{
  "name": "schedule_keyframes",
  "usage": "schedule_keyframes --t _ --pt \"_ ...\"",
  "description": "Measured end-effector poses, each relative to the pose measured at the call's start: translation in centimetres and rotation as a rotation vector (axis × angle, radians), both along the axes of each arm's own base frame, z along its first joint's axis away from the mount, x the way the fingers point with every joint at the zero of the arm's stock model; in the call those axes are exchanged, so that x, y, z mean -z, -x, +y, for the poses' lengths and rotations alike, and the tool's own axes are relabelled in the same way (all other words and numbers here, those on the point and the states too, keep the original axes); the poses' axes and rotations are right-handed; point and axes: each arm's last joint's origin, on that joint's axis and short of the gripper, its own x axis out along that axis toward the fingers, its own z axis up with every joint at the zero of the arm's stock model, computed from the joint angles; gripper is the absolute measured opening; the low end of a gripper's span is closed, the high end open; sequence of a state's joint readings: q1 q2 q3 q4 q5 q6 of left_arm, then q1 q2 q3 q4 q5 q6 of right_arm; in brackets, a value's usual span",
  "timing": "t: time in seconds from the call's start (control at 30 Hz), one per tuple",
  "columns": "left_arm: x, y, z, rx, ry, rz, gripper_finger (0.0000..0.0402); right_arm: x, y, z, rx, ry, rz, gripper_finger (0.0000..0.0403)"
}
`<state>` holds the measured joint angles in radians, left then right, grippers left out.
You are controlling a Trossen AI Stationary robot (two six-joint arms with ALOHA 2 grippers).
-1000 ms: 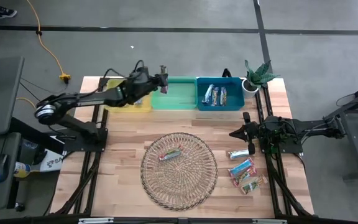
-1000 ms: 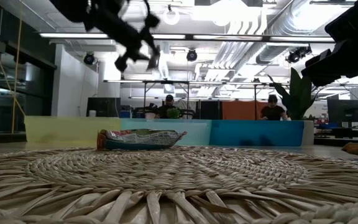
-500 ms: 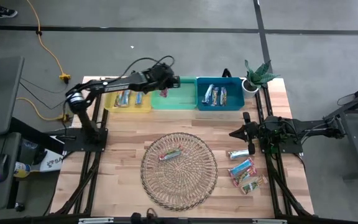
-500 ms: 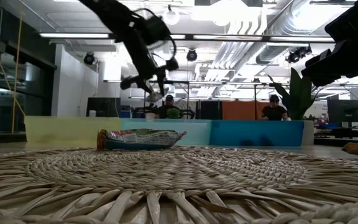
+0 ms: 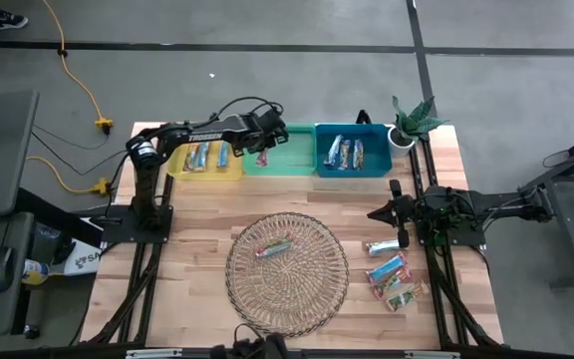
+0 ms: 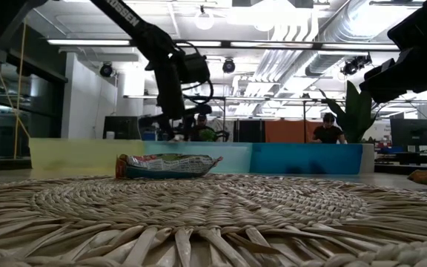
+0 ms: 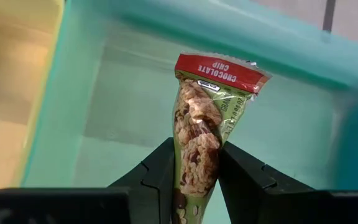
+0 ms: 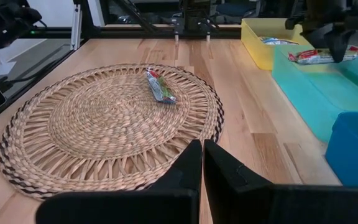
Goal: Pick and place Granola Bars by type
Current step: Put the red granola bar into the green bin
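My left gripper (image 7: 196, 163) is shut on a granola bar (image 7: 202, 118) with a green wrapper and a red end, inside the green bin (image 5: 279, 163). My left gripper (image 5: 263, 150) reaches over that bin from the table's left. One red multicoloured bar (image 5: 273, 246) lies flat on the round wicker tray (image 5: 307, 289). Four more bars (image 5: 391, 269) lie on the table to the tray's right. Other bars rest in the yellow bin (image 5: 205, 156) and the blue bin (image 5: 345, 153). My right gripper (image 5: 399, 215) waits shut near the table's right edge, touching nothing. My left gripper pinches the bar between its two fingers (image 7: 161, 171), which lie across the bar's lower half (image 7: 194, 163). The fingers come from above, slanting down. The red end (image 7: 221, 68) sticks out past the fingertips. The bar is held over the green bin's floor.
The three bins stand in a row along the table's far edge, with a small potted plant (image 5: 411, 122) at the far right corner. Bare wood shows between the bins and the tray. People sit in the room beyond the table (image 6: 325, 132).
My left gripper, still shut on the bar, has come down into the green bin. The bar has travelled with it.
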<state>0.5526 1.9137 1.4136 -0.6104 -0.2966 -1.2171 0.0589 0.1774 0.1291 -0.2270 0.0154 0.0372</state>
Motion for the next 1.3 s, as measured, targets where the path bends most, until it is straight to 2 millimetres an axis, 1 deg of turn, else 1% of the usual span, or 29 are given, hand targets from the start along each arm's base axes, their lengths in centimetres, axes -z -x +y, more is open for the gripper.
schedule_keyframes --t 0.17,0.27,0.37,0.5,0.7,0.77,0.83,0.9,0.97,1.03,1.1,1.2,1.3 --pt "0.0 0.4 0.5 0.001 0.008 -0.002 0.0105 0.0 0.0 0.0 0.000 0.000 0.001 0.0000" --pt "0.0 0.3 0.5 0.063 0.005 0.019 0.0108 0.0 0.0 0.0 0.000 0.000 0.000 0.0000" --pt "0.0 0.3 0.5 0.131 -0.014 0.057 0.0123 0.0 0.0 0.0 0.000 0.000 0.000 0.0000" --pt "0.0 0.5 0.7 0.184 -0.005 0.071 0.0165 0.0 0.0 0.0 0.000 0.000 0.000 0.0000" --pt "-0.1 0.2 0.6 0.232 0.023 0.026 0.0252 0.0 0.0 0.0 0.000 0.000 0.000 0.0000" --pt "-0.4 0.0 0.6 0.306 0.017 0.002 0.0274 0.0 0.0 0.0 0.000 0.000 0.001 0.0000" --pt "-1.3 -0.4 0.4 0.435 -0.016 -0.045 0.0286 0.0 0.0 0.0 0.000 0.000 0.001 0.0000" --pt "-2.4 -0.7 -0.3 0.598 -0.049 -0.079 0.0290 0.0 0.0 0.0 0.000 0.000 0.000 0.0000" --pt "-3.5 -0.8 -1.5 0.783 -0.062 -0.094 0.0291 0.0 0.0 0.0 0.000 0.000 0.000 0.0000" --pt "-4.5 -0.8 -3.4 0.998 -0.078 -0.084 0.0291 0.0 0.0 0.0 0.000 0.000 0.001 0.0000" --pt "-5.1 -0.6 -5.6 1.172 -0.066 -0.030 0.0291 0.0 0.0 0.0 0.000 0.000 0.000 0.0000" --pt "-5.0 -0.5 -9.2 1.368 -0.027 0.087 0.0292 0.0 0.0 0.0 0.000 0.000 0.000 0.0000" --pt "-4.7 -0.8 -12.5 1.475 0.015 0.180 0.0292 0.0 0.0 0.0 0.000 0.000 0.001 0.0000"
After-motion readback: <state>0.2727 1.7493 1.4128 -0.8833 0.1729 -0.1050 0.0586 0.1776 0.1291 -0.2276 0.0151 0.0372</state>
